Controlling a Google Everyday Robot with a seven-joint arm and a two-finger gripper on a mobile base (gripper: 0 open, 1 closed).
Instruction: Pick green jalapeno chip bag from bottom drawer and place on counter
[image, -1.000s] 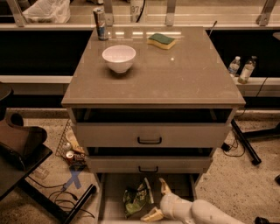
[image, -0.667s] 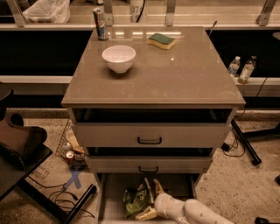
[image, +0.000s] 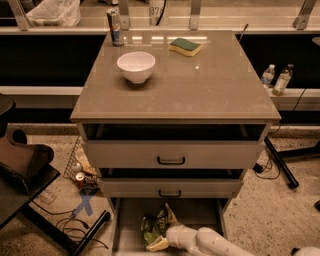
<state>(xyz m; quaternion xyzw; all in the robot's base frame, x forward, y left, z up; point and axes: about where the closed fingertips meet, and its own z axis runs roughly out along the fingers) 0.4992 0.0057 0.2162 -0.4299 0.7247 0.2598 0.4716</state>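
Note:
The green jalapeno chip bag (image: 149, 228) lies crumpled on the floor of the open bottom drawer (image: 200, 212), left of its middle. My gripper (image: 161, 228) reaches in from the lower right on a white arm. It is open, with one pale finger (image: 171, 214) above the bag's right edge and the other (image: 157, 244) below it. The fingers straddle the bag's right side. The counter (image: 200, 90) is the wide cabinet top above.
On the counter stand a white bowl (image: 136, 66), a can (image: 115, 27) and a green-and-yellow sponge (image: 184, 47). Two upper drawers with black handles (image: 171, 160) stand slightly open. Cans, cables and a dark chair (image: 22, 165) are on the floor to the left. Bottles (image: 276, 79) stand to the right.
My gripper has moved left inside the bottom drawer, from beside the bag to straddling its right side. The bag has stayed in place.

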